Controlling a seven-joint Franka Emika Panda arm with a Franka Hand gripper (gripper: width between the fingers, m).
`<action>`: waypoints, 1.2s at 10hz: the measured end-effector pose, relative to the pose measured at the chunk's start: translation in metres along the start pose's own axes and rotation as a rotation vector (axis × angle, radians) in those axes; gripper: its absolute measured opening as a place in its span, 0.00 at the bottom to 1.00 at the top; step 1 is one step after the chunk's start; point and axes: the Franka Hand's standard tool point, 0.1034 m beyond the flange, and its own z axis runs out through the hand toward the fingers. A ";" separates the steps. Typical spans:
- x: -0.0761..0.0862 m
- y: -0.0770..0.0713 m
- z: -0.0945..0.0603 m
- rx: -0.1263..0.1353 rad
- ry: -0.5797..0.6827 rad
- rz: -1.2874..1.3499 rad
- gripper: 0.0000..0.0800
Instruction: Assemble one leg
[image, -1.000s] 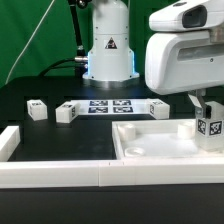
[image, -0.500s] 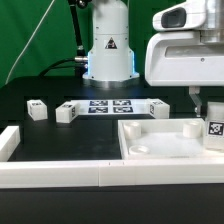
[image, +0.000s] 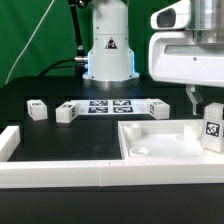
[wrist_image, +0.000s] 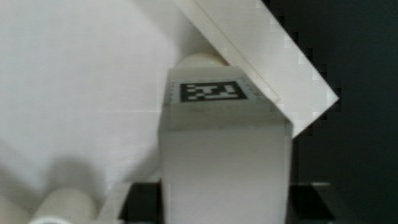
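Observation:
My gripper is shut on a leg, a small white block with a marker tag on its face. It holds the leg upright at the right edge of the exterior view, over the right-hand corner of the large white tray-like piece. In the wrist view the leg runs up from between the dark fingers, tag end away, with the tray's rim behind it. Three look-alike legs lie on the black table: two on the exterior view's left and one behind the tray.
The marker board lies at the back centre, in front of the robot base. A white rail runs along the table's front edge, with a short white piece at its left end. A peg-like stub shows in the tray.
The gripper with the leg has turned in place, near the tray's right corner. The tray has shifted slightly to the right; the other parts have not moved.

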 end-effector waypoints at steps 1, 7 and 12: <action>-0.002 -0.002 0.000 0.006 -0.009 0.103 0.37; -0.005 -0.003 0.001 0.009 -0.005 -0.352 0.81; -0.008 -0.005 0.001 -0.012 0.006 -0.879 0.81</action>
